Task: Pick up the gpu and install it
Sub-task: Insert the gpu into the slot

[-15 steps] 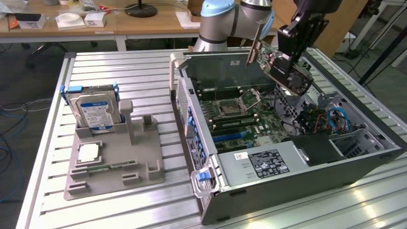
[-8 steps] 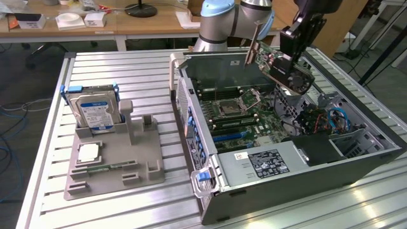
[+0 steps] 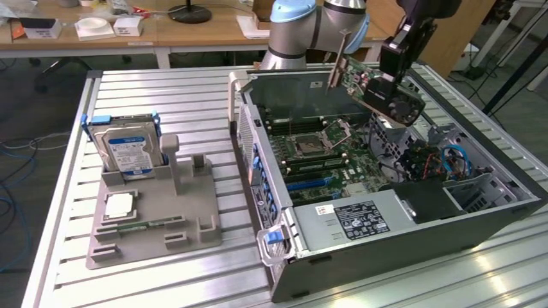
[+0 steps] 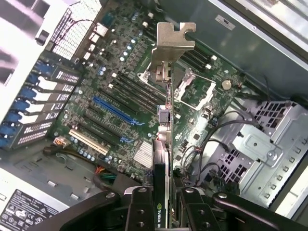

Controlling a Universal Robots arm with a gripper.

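Note:
The gpu [image 3: 376, 86], a green card with a black cooler and a silver end bracket [image 3: 338, 61], hangs tilted in the air above the open computer case [image 3: 479, 212]. My gripper [image 3: 392, 77] is shut on its upper edge. In the wrist view the gpu [image 4: 163, 144] is edge-on between my black fingers [image 4: 139, 211], its bracket [image 4: 172, 41] pointing away from the camera. It hovers over the motherboard [image 4: 96, 86], apart from it. The long blue slot [image 4: 118, 110] lies beside the card's line, uncovered.
On a grey fixture [image 3: 154, 224] at the exterior view's left stand a silver hard drive [image 3: 128, 151], a processor chip [image 3: 120, 205] and a narrow RAM stick [image 3: 141, 224]. The power supply [image 3: 360, 218] and drive cage [image 4: 260, 139] crowd the case. Desks stand behind.

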